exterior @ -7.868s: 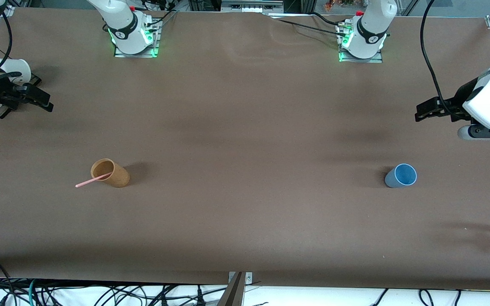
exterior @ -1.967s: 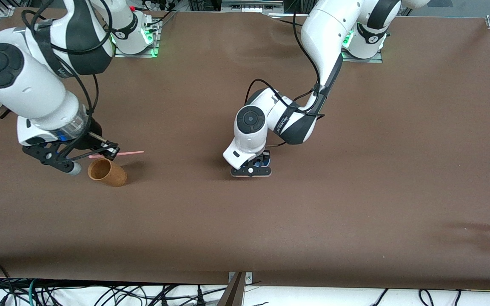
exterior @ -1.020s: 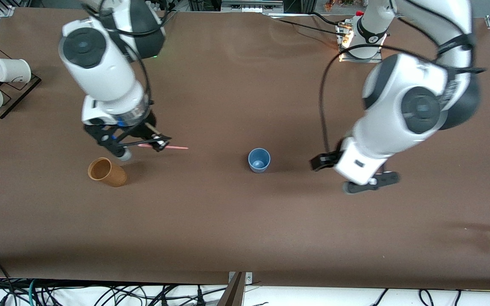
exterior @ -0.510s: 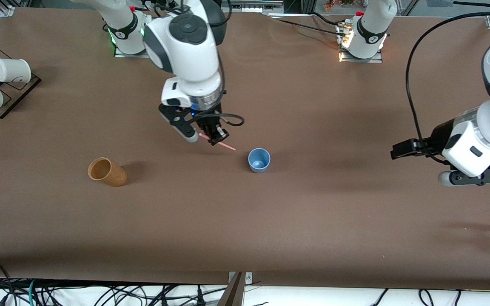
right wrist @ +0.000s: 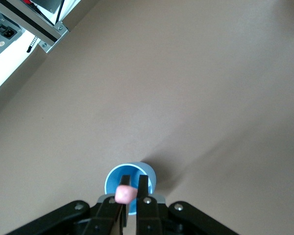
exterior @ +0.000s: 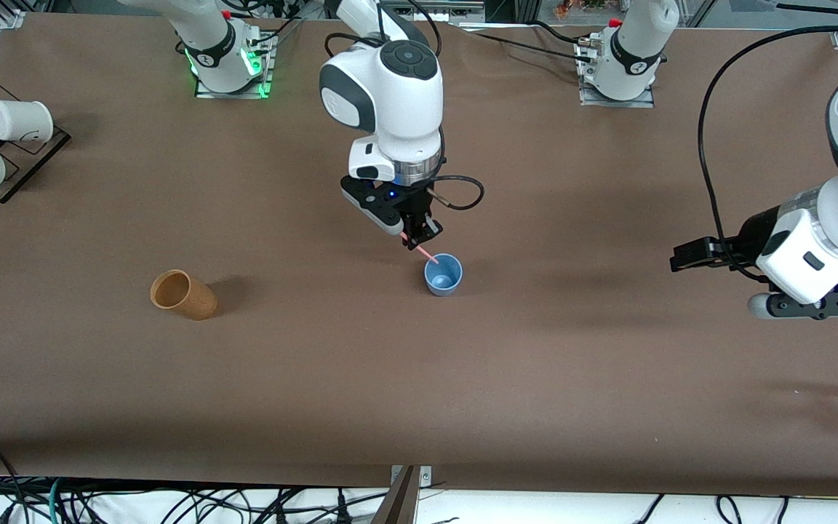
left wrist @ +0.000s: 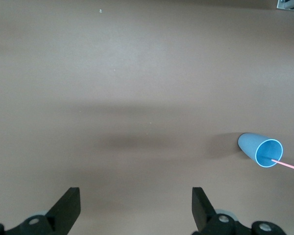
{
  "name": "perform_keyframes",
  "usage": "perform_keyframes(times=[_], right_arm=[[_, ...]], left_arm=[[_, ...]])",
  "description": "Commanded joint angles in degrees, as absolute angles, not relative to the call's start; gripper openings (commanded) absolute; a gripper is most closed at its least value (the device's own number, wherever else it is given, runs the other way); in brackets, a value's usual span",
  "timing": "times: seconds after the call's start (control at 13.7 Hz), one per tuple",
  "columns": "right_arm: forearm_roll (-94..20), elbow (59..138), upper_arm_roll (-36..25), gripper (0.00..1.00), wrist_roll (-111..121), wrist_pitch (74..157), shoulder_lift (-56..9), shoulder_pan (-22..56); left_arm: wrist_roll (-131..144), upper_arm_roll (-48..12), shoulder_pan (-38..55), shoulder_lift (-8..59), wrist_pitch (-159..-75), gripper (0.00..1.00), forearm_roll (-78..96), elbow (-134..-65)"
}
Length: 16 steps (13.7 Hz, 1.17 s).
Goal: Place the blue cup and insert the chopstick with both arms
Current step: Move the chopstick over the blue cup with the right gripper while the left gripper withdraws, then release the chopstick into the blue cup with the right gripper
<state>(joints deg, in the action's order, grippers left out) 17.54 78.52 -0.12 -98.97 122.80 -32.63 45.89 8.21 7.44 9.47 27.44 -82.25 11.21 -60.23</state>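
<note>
Pale-pink and thin, the straight chopstick is pinched in the right gripper, whose black jaws I read as closed tight on its upper end; the stick slants down, its lower tip at the rim of the small grey-blue tapered cup, which stands upright, mouth up, near the middle of the brown table. The relation my next move turns on: the cup's mouth lies just below the stick's tip and slightly nearer the front camera, so I judge the stick must travel along its own long axis, down and forward, to enter. The right arm is much the nearer one; the left gripper waits over the left arm's end of the table, jaws spread wide and empty. From the right wrist view, only the stick's butt end shows between the fingers, over the cup's bright interior; I cannot tell whether the tip has crossed the rim. A tan-orange cup stands toward the right arm's end.
</note>
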Motion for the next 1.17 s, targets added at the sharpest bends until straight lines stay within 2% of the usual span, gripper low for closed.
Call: perform_keyframes(times=[0.0, 0.07, 0.15, 0.22, 0.44, 0.66, 0.95, 1.09], right_arm=[[19.51, 76.29, -0.62, 0.0, -100.11, 122.43, -34.1, 46.58], [19.42, 76.29, -0.44, 0.03, -99.93, 122.52, -34.1, 46.84], [19.25, 76.29, -0.35, 0.75, -99.84, 122.43, -34.1, 46.85], [19.34, 76.29, -0.35, 0.99, -99.58, 122.52, -34.1, 47.02], [19.6, 76.29, -0.35, 1.0, -97.83, 122.43, -33.31, 47.29], [18.9, 76.46, -1.75, 1.0, -88.71, 119.81, -29.37, 46.5], [18.37, 76.46, -2.9, 1.0, -72.03, 107.35, -25.06, 44.48], [13.74, 76.38, -4.99, 1.0, -62.97, 101.54, -22.6, 43.77]], left_arm=[[2.05, 7.12, 5.29, 23.48, -81.83, 1.0, 11.87, -63.88], [-1.63, 7.21, 3.71, 22.68, -81.74, 1.0, 11.26, -65.03], [-4.8, 7.29, 2.56, 21.98, -81.74, 1.0, 10.21, -66.08], [-6.75, 7.29, 1.77, 21.19, -81.74, 1.0, 9.06, -67.4], [-7.21, 6.86, 0.27, 16.62, -82.7, 1.0, 7.73, -73.28], [-6.07, 6.51, 0.09, 12.58, -85.25, 1.0, 7.38, -78.99], [5.25, -3.06, -0.26, 8.98, -85.34, 1.0, 1.15, -83.21], [4.75, -3.34, -0.18, 6.77, -87.18, 1.0, 1.66, -86.82]])
